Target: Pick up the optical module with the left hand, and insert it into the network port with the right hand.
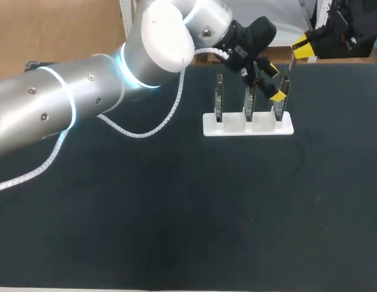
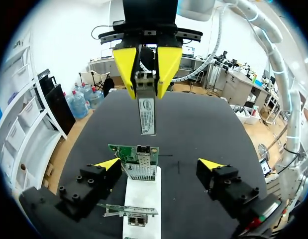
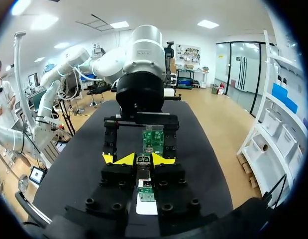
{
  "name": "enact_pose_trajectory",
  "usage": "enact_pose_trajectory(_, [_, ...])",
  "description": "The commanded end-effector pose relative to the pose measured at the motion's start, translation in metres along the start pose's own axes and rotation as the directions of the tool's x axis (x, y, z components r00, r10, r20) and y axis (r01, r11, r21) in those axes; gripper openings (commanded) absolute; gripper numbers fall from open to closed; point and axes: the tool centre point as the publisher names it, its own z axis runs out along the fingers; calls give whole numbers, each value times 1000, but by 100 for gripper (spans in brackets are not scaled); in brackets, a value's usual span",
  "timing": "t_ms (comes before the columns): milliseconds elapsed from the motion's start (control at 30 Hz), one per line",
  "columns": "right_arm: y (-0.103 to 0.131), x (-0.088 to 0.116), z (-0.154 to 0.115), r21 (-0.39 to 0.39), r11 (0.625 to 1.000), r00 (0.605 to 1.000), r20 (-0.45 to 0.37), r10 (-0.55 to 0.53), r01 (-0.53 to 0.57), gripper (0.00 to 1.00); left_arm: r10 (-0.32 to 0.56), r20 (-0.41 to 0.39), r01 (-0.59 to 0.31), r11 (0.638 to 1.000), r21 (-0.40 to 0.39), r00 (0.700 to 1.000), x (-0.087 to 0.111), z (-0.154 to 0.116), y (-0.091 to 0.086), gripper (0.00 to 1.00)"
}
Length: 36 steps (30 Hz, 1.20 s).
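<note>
Our right tool [image 2: 147, 94] is closed on the optical module [image 2: 147, 114] and holds it upright, its free end pointing at the network port [image 2: 142, 149] but apart from it. The port sits on a green card [image 2: 121, 149] in the white holder [image 1: 249, 125], near the far edge of the counter [image 1: 176, 213], right of its middle. Our left tool [image 2: 158, 164] is wide open and holds nothing, with one finger on each side of this card. We judge misalignment to be the main risk: a tilted module can jam, bend the card or push the holder. The two tools are also close and can collide

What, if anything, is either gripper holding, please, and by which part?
The right gripper grips the optical module by its upper end; the left gripper is open and empty.
</note>
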Motion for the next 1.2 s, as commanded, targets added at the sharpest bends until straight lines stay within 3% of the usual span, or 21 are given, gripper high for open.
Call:
enact_pose_trajectory(33, [-3, -2, 6, -12, 1000, 1000, -29, -7, 7, 0, -2, -5, 2, 1000, 2, 1000, -1, 0, 1, 100])
enact_pose_trajectory(900, [-4, 12, 15, -4, 1000, 997, -79, 1, -2, 0, -2, -5, 2, 1000, 2, 1000, -1, 0, 1, 100])
enact_pose_trajectory(1200, [-8, 17, 16, 13, 1000, 998, -56, 14, -13, 0, -2, -5, 2, 1000, 2, 1000, -1, 0, 1, 100])
